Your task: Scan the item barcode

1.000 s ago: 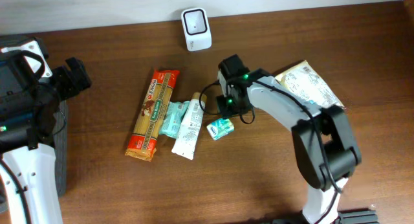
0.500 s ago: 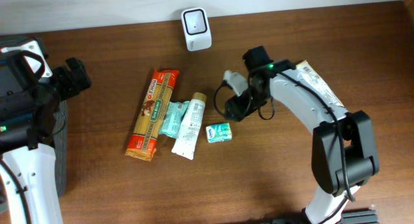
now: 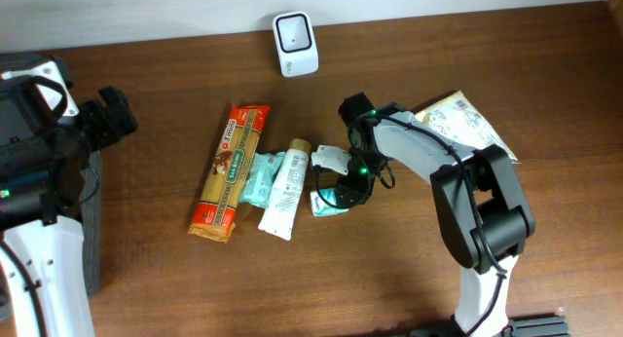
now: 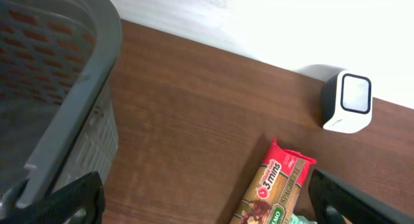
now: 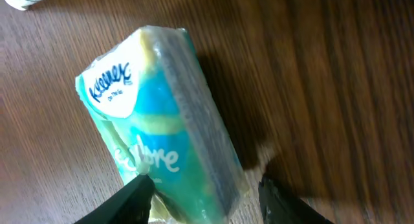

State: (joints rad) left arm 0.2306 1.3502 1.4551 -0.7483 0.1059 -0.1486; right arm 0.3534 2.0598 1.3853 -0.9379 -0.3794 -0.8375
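Note:
A small green-and-blue Kleenex tissue pack (image 5: 162, 127) lies on the wooden table, next to the other items (image 3: 324, 205). My right gripper (image 5: 206, 197) hangs low over it (image 3: 345, 193), open. One finger (image 5: 132, 199) touches the pack's left side, and the other finger (image 5: 284, 199) stands a little clear on the right. The white barcode scanner (image 3: 294, 43) stands at the table's back edge, also seen in the left wrist view (image 4: 348, 102). My left gripper (image 4: 202, 204) is wide open with nothing in it, high at the far left (image 3: 107, 118).
A red-and-brown spaghetti packet (image 3: 230, 171), a teal packet (image 3: 259, 178) and a white tube (image 3: 285, 189) lie side by side left of the tissue pack. A printed paper bag (image 3: 467, 128) lies to the right. A grey basket (image 4: 58, 101) stands at the left edge.
My right gripper lifted off to the upper right, leaving the tissue pack on the table, then came back down over it with its jaws wider. The left arm has not moved.

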